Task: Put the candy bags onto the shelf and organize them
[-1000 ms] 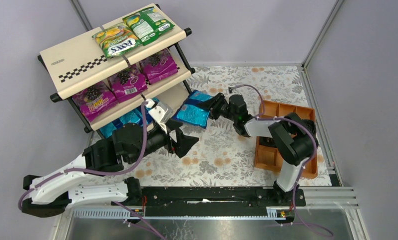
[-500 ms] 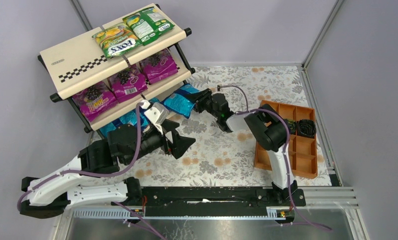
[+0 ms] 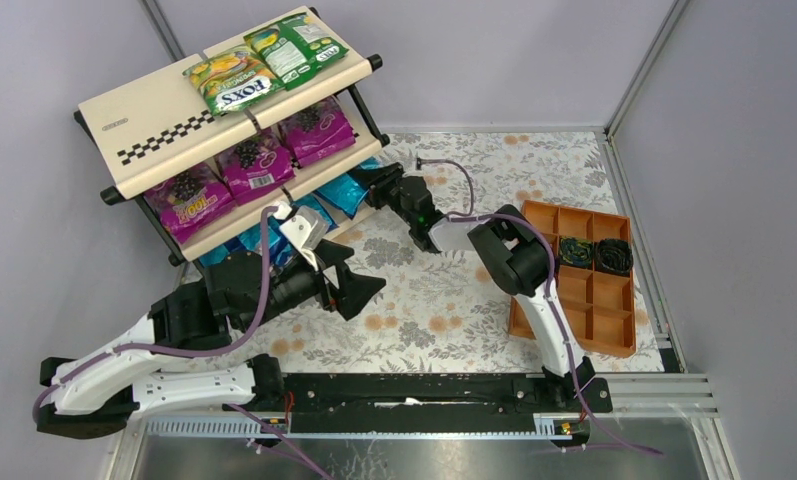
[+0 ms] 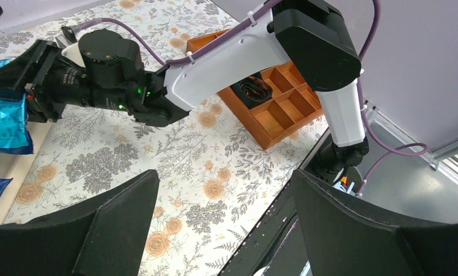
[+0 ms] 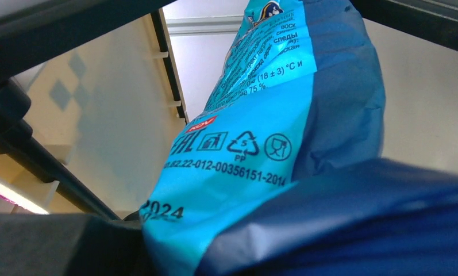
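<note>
Blue candy bag [image 3: 346,192] is clamped in the right gripper [image 3: 379,186] at the bottom tier of the shelf [image 3: 154,115], far-left corner of the table [image 3: 444,300]. The left gripper [image 3: 358,278] is spread apart, empty. The bag could easily get snagged on the frame [image 3: 369,118] or crumpled against the other blue bags [image 3: 314,212].

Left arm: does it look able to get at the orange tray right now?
Probably not. The right arm stretches across between the open left gripper and the orange tray, with the right gripper shut on a blue candy bag at the shelf.
</note>
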{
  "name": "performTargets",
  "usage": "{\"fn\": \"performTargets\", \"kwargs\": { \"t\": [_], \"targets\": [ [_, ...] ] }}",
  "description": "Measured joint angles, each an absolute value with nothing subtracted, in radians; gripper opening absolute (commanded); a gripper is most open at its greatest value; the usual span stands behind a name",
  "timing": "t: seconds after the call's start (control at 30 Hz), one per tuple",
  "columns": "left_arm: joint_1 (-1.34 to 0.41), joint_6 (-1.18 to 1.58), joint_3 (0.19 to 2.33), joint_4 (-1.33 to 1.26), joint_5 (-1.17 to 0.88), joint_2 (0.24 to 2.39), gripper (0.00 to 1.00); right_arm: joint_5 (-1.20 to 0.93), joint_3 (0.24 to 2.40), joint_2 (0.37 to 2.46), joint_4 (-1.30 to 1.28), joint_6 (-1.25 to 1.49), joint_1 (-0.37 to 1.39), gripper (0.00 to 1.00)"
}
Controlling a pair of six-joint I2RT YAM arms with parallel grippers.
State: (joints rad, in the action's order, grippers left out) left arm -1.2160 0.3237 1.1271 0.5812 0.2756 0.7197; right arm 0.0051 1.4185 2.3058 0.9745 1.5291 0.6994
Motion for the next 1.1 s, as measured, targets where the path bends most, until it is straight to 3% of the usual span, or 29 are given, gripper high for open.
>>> {"fn": "performTargets", "kwargs": {
  "t": [0.83,1.1],
  "targets": [
    [-1.216,0.337,1.136,0.597,0.270,0.749,0.92,0.067,1.546,2.374,0.833,1.479,0.785,0.27],
    [-1.216,0.337,1.153,0.596,0.267,0.768,0.92,0.063,1.706,2.433,0.784,1.460,0.785,0.28]
  ]
}}
